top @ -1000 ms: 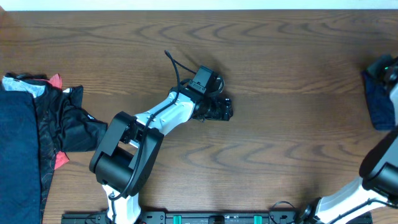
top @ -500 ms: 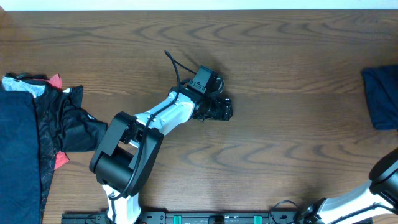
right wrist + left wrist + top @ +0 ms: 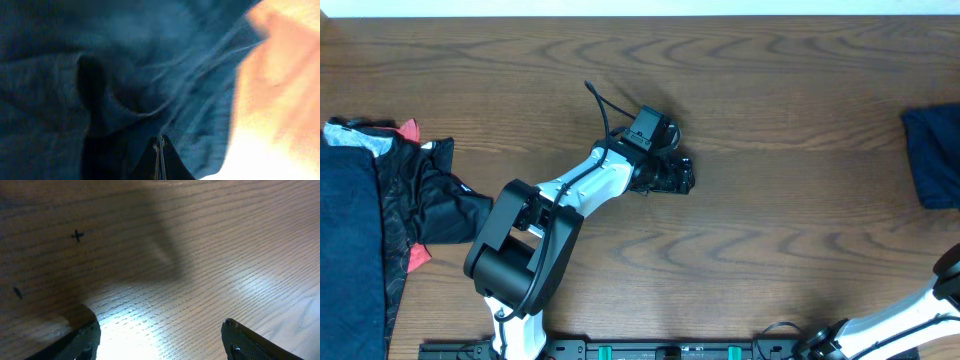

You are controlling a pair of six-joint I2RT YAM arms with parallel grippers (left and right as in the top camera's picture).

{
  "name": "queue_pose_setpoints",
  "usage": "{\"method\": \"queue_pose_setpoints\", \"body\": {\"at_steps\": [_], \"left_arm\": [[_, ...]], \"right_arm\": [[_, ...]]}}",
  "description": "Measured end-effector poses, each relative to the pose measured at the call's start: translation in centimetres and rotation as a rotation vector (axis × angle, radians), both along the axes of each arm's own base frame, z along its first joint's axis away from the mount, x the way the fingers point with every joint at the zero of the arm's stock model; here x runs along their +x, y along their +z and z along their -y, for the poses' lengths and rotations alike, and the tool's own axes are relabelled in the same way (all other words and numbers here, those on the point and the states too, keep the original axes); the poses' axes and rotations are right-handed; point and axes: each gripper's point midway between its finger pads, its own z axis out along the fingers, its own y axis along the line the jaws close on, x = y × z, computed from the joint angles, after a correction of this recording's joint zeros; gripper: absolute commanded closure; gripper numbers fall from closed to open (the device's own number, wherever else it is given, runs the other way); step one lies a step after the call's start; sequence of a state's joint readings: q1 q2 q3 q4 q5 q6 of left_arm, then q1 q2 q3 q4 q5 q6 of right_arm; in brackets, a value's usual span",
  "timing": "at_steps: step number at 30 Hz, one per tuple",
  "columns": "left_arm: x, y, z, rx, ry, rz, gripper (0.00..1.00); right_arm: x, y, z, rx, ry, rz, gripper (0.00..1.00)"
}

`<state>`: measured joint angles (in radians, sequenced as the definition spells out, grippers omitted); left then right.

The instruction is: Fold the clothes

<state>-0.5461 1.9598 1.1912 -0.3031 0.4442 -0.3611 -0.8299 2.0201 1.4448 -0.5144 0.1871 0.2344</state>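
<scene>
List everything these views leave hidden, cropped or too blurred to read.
- Right hand: outside the overhead frame; right wrist view is blurred, so whether its shut tips pinch the navy garment is unclear.
- Navy garment's full shape: cut by the overhead right edge.
- Clothes pile: cropped by the overhead left and bottom edges; layers cover each other.
- Left hand: fingertips cropped by the left wrist view's bottom edge.

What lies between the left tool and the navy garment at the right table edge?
Only bare wooden table lies between the left tool and the navy garment. The overhead view shows that whole stretch.
</scene>
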Motion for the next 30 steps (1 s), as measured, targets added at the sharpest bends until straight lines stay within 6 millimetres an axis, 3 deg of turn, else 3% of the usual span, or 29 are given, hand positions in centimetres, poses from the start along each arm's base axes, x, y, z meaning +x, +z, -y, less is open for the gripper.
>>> {"method": "queue_pose_setpoints", "body": {"at_steps": [7, 22, 26, 28, 30], "left_arm": [[0.0, 0.0, 0.0, 0.000, 0.000, 0.000, 0.20], [0.1, 0.1, -0.1, 0.002, 0.002, 0.004, 0.21], [0.4, 1.0, -0.8, 0.032, 0.022, 0.039, 0.21], [0.6, 3.0, -1.3, 0.040, 0.037, 0.084, 0.21], [0.8, 6.0, -1.8, 0.037, 0.054, 0.146, 0.21]], "right_arm": [[0.2, -4.6, -2.4, 0.174, -0.015, 0.005, 0.99], [0.0, -5.0, -5.0, 0.293, 0.008, -0.012, 0.99], [1.1, -2.4, -6.2, 0.288, 0.047, 0.040, 0.99], [2.3, 0.8, -6.7, 0.262, 0.083, 0.117, 0.99], [3.5, 5.2, -7.3, 0.215, 0.122, 0.219, 0.99]]}}
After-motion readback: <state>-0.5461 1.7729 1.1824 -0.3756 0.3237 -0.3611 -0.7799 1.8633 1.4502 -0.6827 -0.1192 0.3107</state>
